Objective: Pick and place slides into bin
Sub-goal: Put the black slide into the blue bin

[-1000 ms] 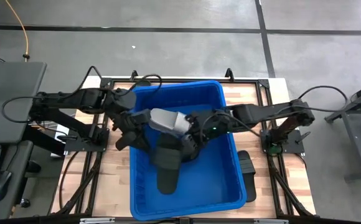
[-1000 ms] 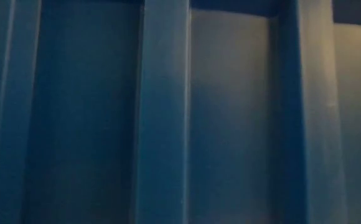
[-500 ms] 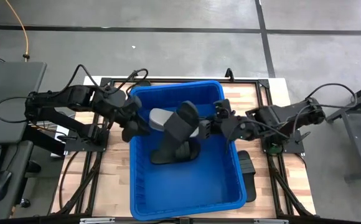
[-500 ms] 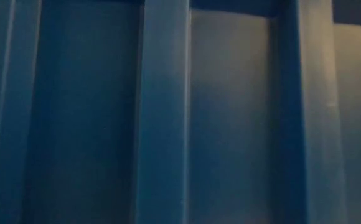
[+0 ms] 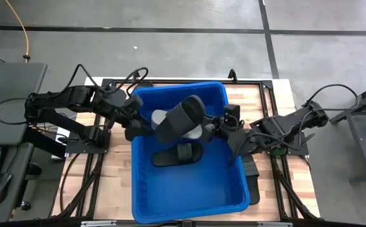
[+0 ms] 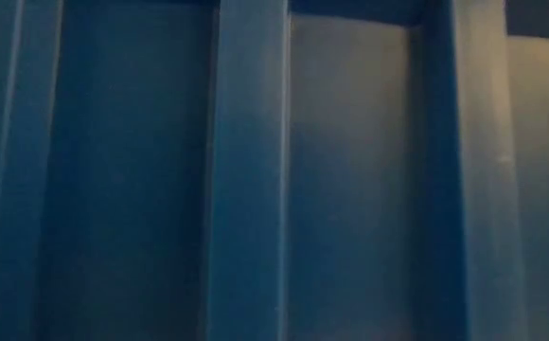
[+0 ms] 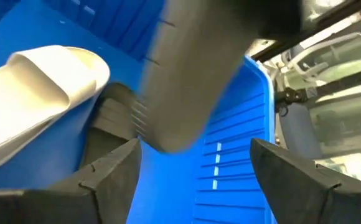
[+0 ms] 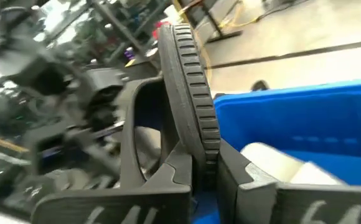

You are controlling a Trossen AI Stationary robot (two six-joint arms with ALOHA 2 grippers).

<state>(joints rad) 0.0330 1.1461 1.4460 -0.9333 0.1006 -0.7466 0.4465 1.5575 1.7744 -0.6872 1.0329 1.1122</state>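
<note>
Item: dark slide [image 5: 180,120], hanging tilted over the bin [image 5: 189,195], long axis running near-left to far-right.

You are pinching its far-right end in the right gripper [image 5: 216,128], jaws pressed on the sole. Your left gripper [image 5: 140,130] is standing spread at the bin's left wall, seemingly clear of it.

The pale slide [image 7: 37,93] is showing only partly in the left wrist view; a black slide [image 5: 177,154] is lying on the bin floor.

Your blue bin [image 5: 186,189] has one black slide [image 5: 178,155] lying flat on its floor, a light grey slide [image 5: 163,117] by the far wall, and another black slide [image 5: 182,117] tilted up over them.
</note>
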